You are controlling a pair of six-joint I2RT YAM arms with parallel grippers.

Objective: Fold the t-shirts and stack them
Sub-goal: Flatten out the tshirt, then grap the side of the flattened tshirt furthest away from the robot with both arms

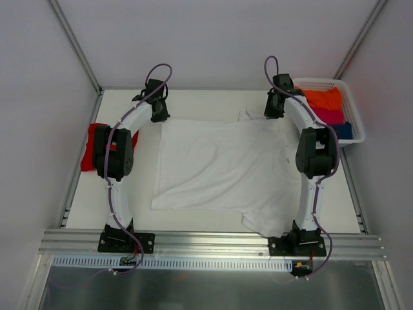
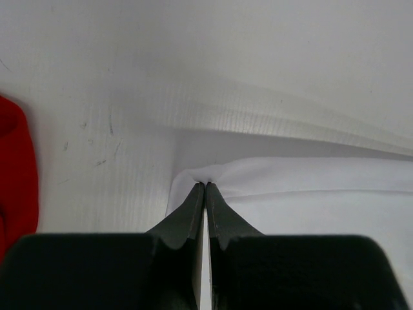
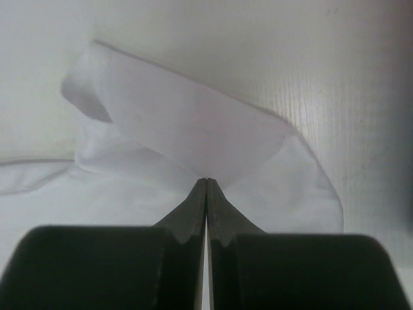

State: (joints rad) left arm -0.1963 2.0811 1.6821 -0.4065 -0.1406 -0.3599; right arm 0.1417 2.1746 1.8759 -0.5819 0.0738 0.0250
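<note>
White t-shirt: spread flat mid-table between the arms; red t-shirt lies bunched at the left edge.
Left gripper: fingers pressed together, nipping the shirt's far-left corner (cloth puckers at the tips).
Right gripper: fingers pressed together on the far-right sleeve.
Risk: thin cloth could slip from such shallow pinches if the arms pull unevenly; the fold would land skewed or wrinkled.
Axis: long axis seems to run left to right; sleeves at the right, straight hem at the left.
</note>
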